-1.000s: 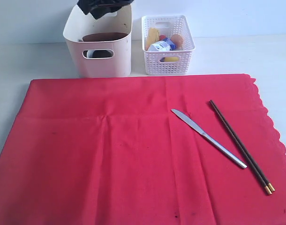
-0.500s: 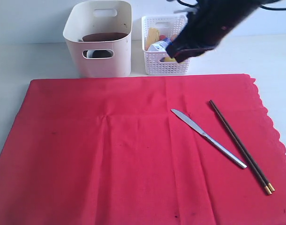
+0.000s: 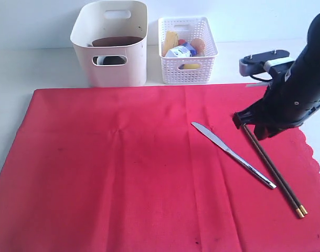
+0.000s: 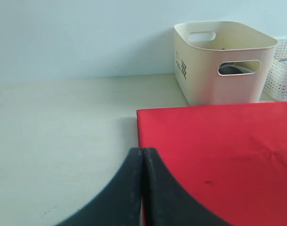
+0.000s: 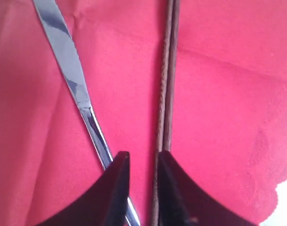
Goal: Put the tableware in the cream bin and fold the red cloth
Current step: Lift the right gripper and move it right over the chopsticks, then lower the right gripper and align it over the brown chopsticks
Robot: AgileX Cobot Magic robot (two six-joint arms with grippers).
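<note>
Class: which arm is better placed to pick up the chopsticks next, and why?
Right. The right gripper hovers over the chopsticks, jaws apart; the left gripper is shut and raised beyond the left edge of the red cloth.

**Two pieces on the red cloth (image 3: 123, 173)**

You see it spread flat. The steel table knife (image 3: 233, 155) and dark chopsticks (image 3: 275, 170) lie slanted, apart, on its right half. Behind it the upright cream bin (image 3: 123, 76) holds a brown plate (image 3: 115, 41).

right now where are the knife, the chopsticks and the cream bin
steel table knife (image 3: 233, 155), exterior view, mid-length where the blade meets the handle
dark chopsticks (image 3: 275, 172), exterior view, on the bare shaft toward the gold tips
cream bin (image 3: 118, 76), exterior view, front wall under the handle cut-out
</note>
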